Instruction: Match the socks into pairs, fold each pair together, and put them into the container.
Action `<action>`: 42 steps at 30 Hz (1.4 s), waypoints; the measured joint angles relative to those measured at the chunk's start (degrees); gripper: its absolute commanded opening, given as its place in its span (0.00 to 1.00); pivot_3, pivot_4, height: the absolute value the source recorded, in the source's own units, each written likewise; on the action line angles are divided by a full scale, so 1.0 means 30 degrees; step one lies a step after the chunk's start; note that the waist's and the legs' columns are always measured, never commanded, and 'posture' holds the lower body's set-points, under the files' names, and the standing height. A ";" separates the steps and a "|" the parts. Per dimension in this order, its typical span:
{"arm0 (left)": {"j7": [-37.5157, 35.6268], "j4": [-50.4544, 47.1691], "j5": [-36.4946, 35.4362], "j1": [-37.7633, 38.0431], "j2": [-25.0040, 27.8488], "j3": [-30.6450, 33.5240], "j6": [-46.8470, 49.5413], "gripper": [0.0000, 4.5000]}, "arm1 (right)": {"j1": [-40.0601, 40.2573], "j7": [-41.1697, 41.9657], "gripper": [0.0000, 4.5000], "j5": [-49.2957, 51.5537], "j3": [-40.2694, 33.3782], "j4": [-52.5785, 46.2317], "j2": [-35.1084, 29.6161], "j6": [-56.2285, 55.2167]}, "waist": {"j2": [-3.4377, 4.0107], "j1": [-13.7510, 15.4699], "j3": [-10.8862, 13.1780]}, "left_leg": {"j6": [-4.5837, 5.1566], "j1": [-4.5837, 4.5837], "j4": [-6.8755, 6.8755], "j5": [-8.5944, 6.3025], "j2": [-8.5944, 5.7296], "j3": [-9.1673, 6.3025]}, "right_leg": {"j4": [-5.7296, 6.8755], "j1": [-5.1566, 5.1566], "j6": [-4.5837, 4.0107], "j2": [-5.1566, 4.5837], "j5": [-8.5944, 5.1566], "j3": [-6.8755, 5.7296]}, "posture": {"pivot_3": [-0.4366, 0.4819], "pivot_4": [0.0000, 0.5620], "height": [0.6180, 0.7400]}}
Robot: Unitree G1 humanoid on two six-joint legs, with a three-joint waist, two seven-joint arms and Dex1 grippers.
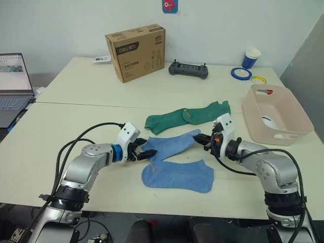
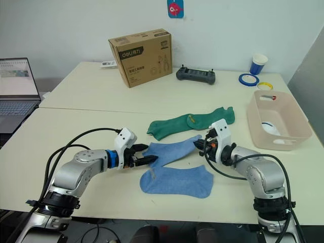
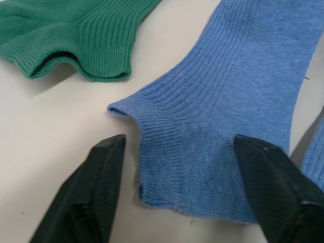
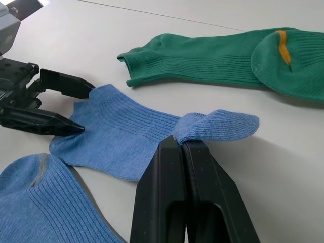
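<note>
Two light blue socks lie near the table's front edge. The upper one (image 1: 169,146) is stretched between my grippers, and the other (image 1: 177,175) lies flat just in front of it. My left gripper (image 3: 178,142) is open, with its fingers on either side of the upper sock's cuff. On that sock's toe end, my right gripper (image 4: 179,143) is shut. Dark green socks (image 1: 187,116) lie overlapped just behind. The pale pink container (image 1: 251,109) stands at the right with something white (image 1: 268,121) inside.
A brown cardboard box (image 1: 135,50) stands at the back, with a black controller (image 1: 188,70) beside it. A blue cup (image 1: 250,57) and tape rolls (image 1: 241,73) are at the back right. A laptop (image 1: 12,86) sits at the far left.
</note>
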 measured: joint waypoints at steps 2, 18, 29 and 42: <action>-0.0046 0.0118 -0.0001 -0.0130 -0.0071 0.0028 0.0019 0.40 | -0.0001 -0.0008 0.00 0.0029 0.0000 0.0000 -0.0002 -0.0017 | 0.0000 -0.0003 0.0000 | 0.0000 0.0000 0.0000 0.0000 0.0000 -0.0003 | 0.0000 0.0001 0.0000 0.0000 0.0000 -0.0001 | 0.48 0.27 1.00; 0.0109 -0.2165 -0.4438 -0.2003 -0.0855 0.2684 0.5527 0.01 | -0.1729 -0.0166 0.00 0.0703 -0.0727 0.1209 -0.0155 -0.0154 | -0.0009 -0.0054 0.0017 | 0.0000 -0.0020 0.0032 0.0001 0.0000 -0.0016 | 0.0008 0.0001 0.0016 0.0002 0.0008 -0.0006 | 0.48 0.27 1.00; 0.3037 -0.6606 -1.1540 -0.1087 -0.2211 0.5648 1.6138 0.01 | -0.4512 0.1874 0.00 0.1466 -0.0508 0.3800 -0.1553 0.0361 | 0.0006 -0.0126 0.0021 | 0.0011 -0.0009 -0.0012 -0.0006 -0.0004 -0.0033 | 0.0000 0.0001 0.0007 0.0005 0.0013 -0.0009 | 0.48 0.27 1.00; 0.4945 -1.0167 -1.0288 0.5429 -0.3281 0.2448 1.2888 0.10 | -0.2691 0.5839 0.00 0.0894 0.3022 0.5245 -0.1998 -0.1571 | 0.0005 -0.0014 0.0022 | -0.0001 0.0012 0.0055 0.0000 -0.0034 -0.0002 | -0.0005 0.0031 0.0018 -0.0035 0.0015 0.0014 | 0.48 0.27 1.00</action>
